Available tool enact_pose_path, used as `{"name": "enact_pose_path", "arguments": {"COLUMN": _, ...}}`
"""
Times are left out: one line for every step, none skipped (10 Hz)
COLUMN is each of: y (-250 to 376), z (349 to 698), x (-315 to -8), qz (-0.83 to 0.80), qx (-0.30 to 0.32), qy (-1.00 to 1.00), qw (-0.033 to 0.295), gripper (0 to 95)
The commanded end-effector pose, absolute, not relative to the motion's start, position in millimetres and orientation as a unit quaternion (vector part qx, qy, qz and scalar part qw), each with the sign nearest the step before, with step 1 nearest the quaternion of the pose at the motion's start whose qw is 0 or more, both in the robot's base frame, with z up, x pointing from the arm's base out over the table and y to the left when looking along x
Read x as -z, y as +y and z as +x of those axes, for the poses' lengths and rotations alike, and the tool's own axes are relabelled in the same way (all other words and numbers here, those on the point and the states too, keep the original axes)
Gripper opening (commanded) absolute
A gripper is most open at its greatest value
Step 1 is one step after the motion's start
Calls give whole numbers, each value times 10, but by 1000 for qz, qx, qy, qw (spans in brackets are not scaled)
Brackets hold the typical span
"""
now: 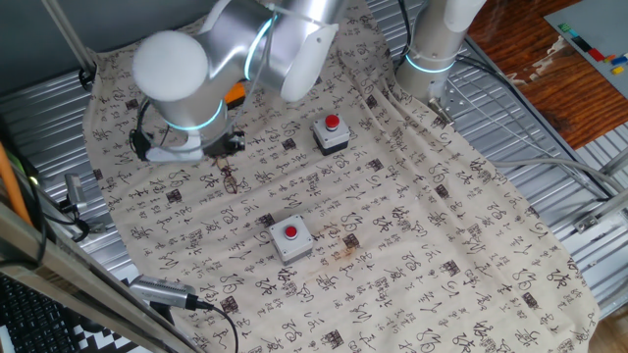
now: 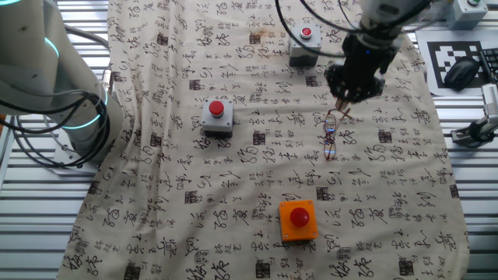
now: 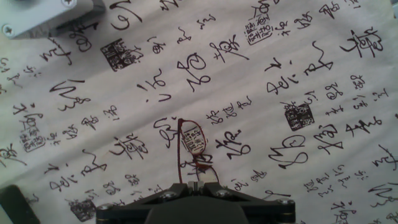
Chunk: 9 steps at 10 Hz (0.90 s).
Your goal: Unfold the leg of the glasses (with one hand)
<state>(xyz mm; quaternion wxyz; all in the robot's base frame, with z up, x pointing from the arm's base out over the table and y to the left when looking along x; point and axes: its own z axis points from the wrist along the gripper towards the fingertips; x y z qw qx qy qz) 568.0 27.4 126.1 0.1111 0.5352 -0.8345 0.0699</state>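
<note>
In the other fixed view, going left to right, the silver base of the robot arm [image 2: 47, 78] stands at the edge of the cream cloth printed with black calligraphy [image 2: 194, 225]. On the cloth sits a grey box with a red round button [image 2: 217, 117]. Nearer the front edge lies an orange square box with a red button [image 2: 298, 220], and farther back a second grey box with a red button [image 2: 303, 48]. The small glasses with dark reddish-brown wire rim and clear lenses [image 2: 331, 136] lie flat on the cloth, right of the first grey box and well apart from all three. The black two-finger gripper [image 2: 343, 108] hangs directly over their far end, fingertips pointing down. In the hand view the fingers appear drawn nearly together at the near lens, yet whether they actually pinch the wire I cannot tell. Beyond the cloth's right edge lie a black mouse [image 2: 462, 71] and a printed marker sheet [image 2: 447, 54].
</note>
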Motion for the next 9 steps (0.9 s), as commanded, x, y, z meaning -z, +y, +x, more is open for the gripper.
{"name": "enact_pose_path", "arguments": {"y": 361, "z": 5736, "x": -1241, "qz": 535, "qx": -71, "qy": -835, "qw": 110, "gripper": 0}}
{"name": "enact_pose_path", "arguments": {"y": 370, "z": 5742, "x": -1242, "qz": 540, "qx": -71, "qy": -832, "qw": 110, "gripper": 0}}
{"name": "enact_pose_path", "arguments": {"y": 363, "z": 5740, "x": -1245, "qz": 542, "qx": -70, "qy": -831, "qw": 109, "gripper": 0}}
{"name": "enact_pose_path", "arguments": {"y": 347, "z": 5731, "x": -1261, "qz": 544, "qx": -70, "qy": -829, "qw": 110, "gripper": 0}}
{"name": "enact_pose_path", "arguments": {"y": 291, "z": 5708, "x": -1281, "qz": 548, "qx": -70, "qy": -826, "qw": 110, "gripper": 0}}
{"name": "enact_pose_path", "arguments": {"y": 246, "z": 5684, "x": -1287, "qz": 551, "qx": -71, "qy": -824, "qw": 111, "gripper": 0}}
{"name": "enact_pose_path", "arguments": {"y": 171, "z": 5645, "x": -1289, "qz": 557, "qx": -75, "qy": -820, "qw": 111, "gripper": 0}}
{"name": "enact_pose_path", "arguments": {"y": 87, "z": 5604, "x": -1290, "qz": 564, "qx": -77, "qy": -815, "qw": 110, "gripper": 0}}
{"name": "enact_pose_path", "arguments": {"y": 27, "z": 5576, "x": -1292, "qz": 569, "qx": -79, "qy": -811, "qw": 111, "gripper": 0}}
